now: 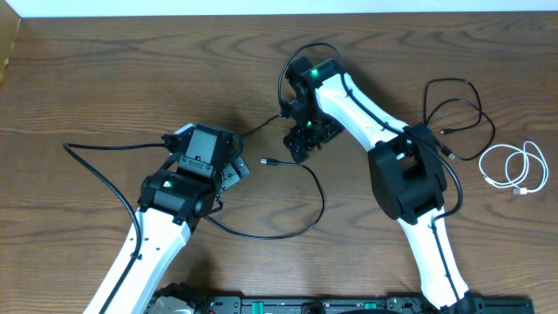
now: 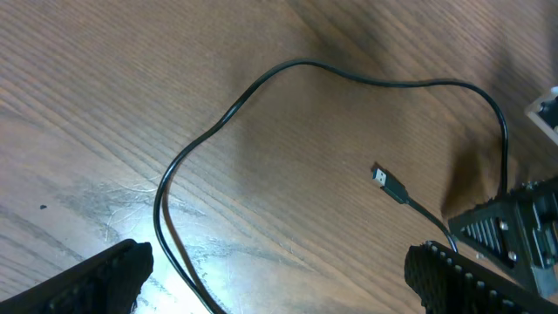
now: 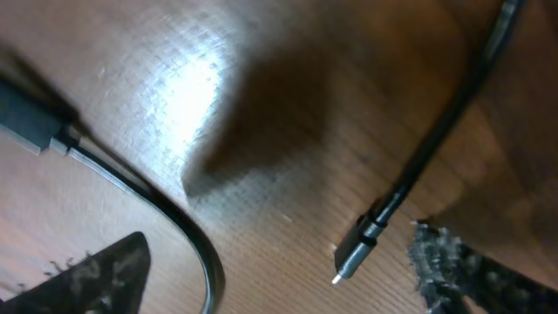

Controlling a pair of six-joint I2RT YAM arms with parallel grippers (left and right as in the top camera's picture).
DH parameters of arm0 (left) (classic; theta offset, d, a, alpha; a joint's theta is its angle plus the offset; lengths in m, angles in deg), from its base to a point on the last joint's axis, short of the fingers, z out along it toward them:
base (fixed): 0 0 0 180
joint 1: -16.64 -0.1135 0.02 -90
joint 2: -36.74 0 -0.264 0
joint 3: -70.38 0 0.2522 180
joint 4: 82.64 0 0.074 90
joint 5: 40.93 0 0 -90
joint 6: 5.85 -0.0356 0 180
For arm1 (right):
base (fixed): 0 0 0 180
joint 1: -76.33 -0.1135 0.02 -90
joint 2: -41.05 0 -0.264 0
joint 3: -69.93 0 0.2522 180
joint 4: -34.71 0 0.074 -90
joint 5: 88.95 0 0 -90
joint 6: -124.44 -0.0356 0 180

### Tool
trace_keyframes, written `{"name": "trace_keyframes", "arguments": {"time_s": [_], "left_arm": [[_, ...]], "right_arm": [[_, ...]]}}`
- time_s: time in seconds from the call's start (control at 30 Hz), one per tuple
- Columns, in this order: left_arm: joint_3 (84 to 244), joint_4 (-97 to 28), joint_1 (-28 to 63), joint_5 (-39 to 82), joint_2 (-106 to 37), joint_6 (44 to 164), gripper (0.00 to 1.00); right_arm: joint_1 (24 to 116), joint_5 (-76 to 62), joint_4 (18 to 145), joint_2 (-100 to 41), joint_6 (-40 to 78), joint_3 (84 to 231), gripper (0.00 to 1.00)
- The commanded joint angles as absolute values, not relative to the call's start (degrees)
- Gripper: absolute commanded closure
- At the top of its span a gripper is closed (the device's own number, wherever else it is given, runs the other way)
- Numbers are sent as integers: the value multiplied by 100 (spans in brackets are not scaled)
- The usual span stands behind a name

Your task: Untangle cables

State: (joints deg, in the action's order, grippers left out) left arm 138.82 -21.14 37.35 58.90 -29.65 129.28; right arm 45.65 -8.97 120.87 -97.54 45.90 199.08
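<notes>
With only the right arm hovering low over the black cable (image 1: 322, 199), left arm (image 1: 161, 228) and right arm (image 1: 362, 105) both show jaws released, empty.

**Bench** (image 1: 105, 78): brown wood, grain running left to right in the overhead view, with darker streaks.
**Pale strip** (image 1: 261, 7): borders the bench's far edge, along the top of the frame.
**Tan object** (image 1: 7, 48): at the far left corner, cut by the frame; kind unclear.
**Glare** (image 3: 196, 87): bright patch on the wood, seen in both wrist views.
</notes>
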Motion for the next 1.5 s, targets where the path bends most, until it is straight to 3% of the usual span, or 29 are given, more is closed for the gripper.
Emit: {"name": "trace_keyframes", "arguments": {"time_s": [0.0,0.37,0.7,1.03,1.2,1.3,1.47], "left_arm": [[13939,-2092,3717,6029,-2987,12875,2],[13939,-2092,3717,6029,-2987,12875,2],[13939,-2094,3717,6027,-2987,12875,2],[13939,-2094,3717,6029,-2987,12875,2],[13939,-2094,3717,6027,-2987,12875,2],[13939,-2094,3717,6029,-2987,12875,2],[13939,-2094,3717,6027,-2987,12875,2]], "right_arm": [[4611,-1286,11958,-10390,5493,19598,1],[4465,-2097,11772,-10390,6830,19598,1],[4362,-2298,11727,-10390,6837,19537,1],[3901,-1389,11659,-10396,6695,19257,1],[3693,-243,11285,-10398,5928,19143,1],[3647,100,10918,-10398,5495,19010,15],[3658,115,10634,-10398,5198,18822,70]]}}
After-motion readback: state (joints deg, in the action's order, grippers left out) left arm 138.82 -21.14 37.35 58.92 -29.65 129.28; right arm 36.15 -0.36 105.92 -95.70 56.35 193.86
